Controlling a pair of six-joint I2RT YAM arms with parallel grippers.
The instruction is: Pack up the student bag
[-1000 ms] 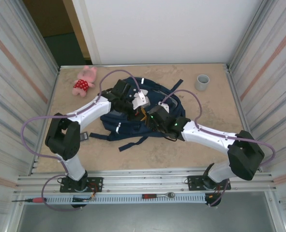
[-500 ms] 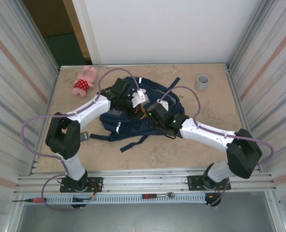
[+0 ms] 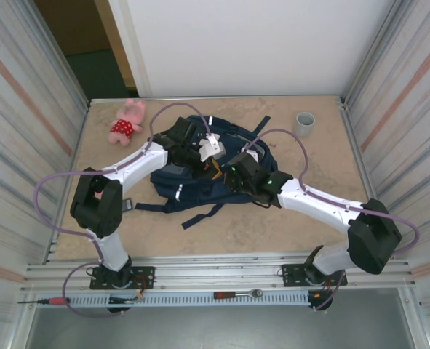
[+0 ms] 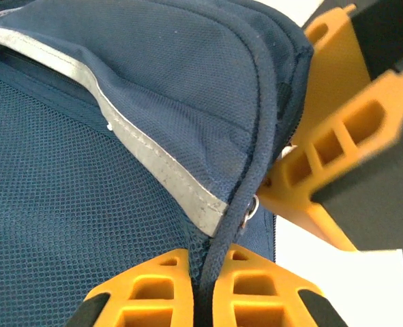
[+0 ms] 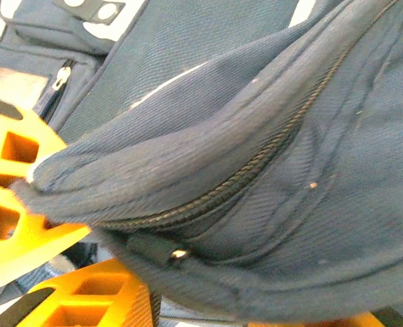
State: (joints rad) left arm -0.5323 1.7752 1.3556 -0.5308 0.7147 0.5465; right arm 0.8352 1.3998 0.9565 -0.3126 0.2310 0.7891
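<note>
Student bag (image 3: 189,189) navy; left gripper (image 4: 204,266) pinching its piping; white patch (image 5: 123,17) unreadable

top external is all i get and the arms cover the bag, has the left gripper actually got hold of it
Observer: Yes. In the left wrist view the left gripper is shut on a piped seam of the student bag.
Operator: what about the zip, open or not
Observer: In the right wrist view the zip looks closed along the stretch shown, with its pull at the lower end.
Operator: other arm gripping anything
Observer: Cannot tell. Bag fabric bulges between the right gripper's fingers and hides any pinch.
</note>
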